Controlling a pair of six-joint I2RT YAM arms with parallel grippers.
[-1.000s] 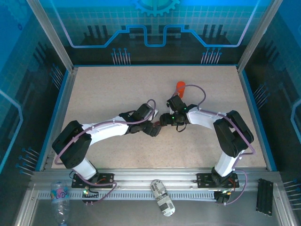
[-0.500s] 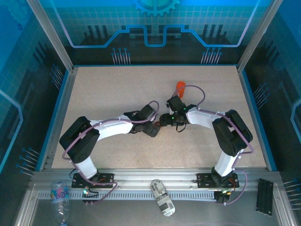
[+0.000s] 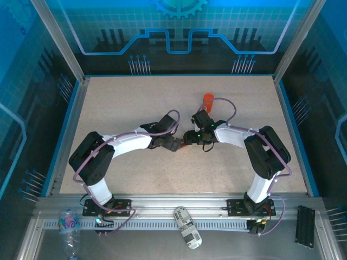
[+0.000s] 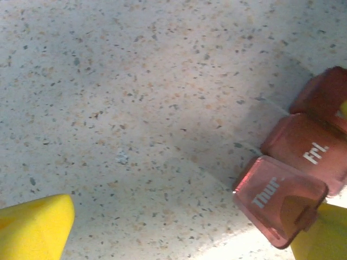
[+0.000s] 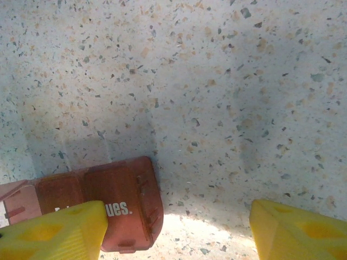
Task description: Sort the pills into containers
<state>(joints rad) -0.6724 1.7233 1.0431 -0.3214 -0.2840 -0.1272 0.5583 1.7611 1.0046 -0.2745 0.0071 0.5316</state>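
Left pincer (image 4: 179,230) spread wide at tray (image 4: 320,135), Thur lid (image 4: 279,200) closed

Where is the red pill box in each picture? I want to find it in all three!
Top view: the pill box is a small red patch near the middle of the table.
Left wrist view: pill box at the right edge, with lids reading Thur and Fri.
Right wrist view: pill box at the bottom left, with a lid reading Tues.
Shared landmark: the speckled table it lies on.
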